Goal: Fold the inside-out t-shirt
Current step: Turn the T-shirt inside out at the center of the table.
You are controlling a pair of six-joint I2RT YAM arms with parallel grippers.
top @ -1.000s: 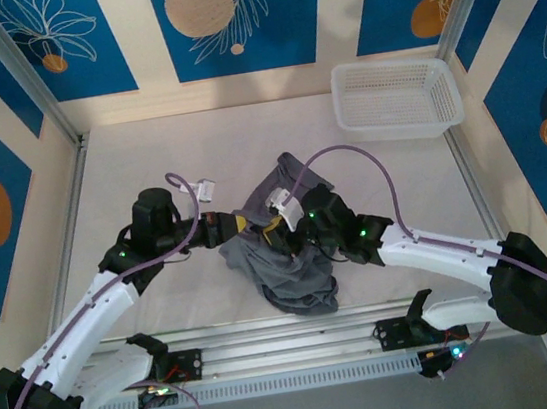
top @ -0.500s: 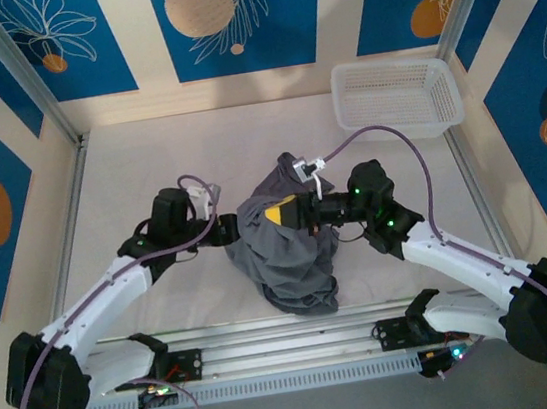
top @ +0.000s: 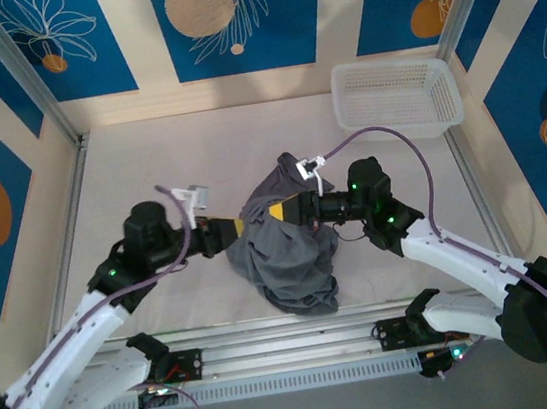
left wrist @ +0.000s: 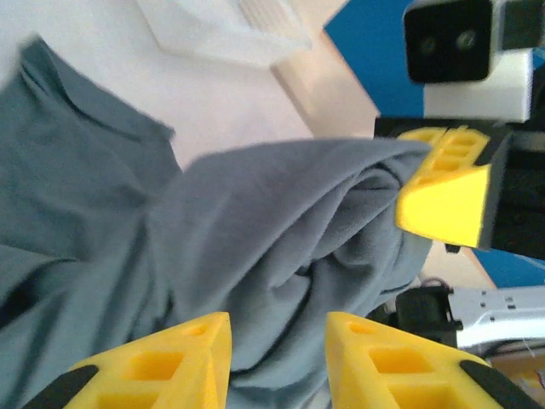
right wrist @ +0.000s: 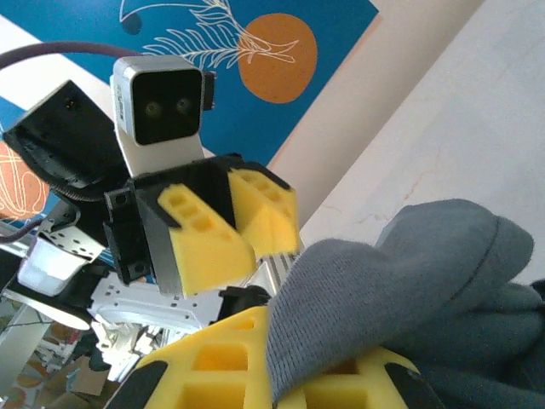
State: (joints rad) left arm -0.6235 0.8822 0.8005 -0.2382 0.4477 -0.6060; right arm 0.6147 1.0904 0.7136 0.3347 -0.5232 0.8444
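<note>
Grey cloth, bunched: the inside-out t-shirt [top: 286, 258] is a heap at centre frame in the top view, on the surface [top: 147, 161] close to the front rail and well apart from the white basket [top: 395, 131] at upper right. Over the last second the left end effector [top: 240, 231], which was closed into the heap's left side, has let go. It now sits just beside the cloth edge with its jaws partway apart and nothing in the gap; in its wrist view the cloth lies beyond the fingertips. The right end effector [top: 274, 211] has moved up and to the right and stays clamped on a fold at the top of the heap, holding it raised, with cloth draped over its lower finger. This looks like a regrasp: right keeps one hold while left is free to take a second. The shirt is not spread and no fold is made, so the task is early. Left probably needs an edge or hem next so the two can pull the shirt flat.
</note>
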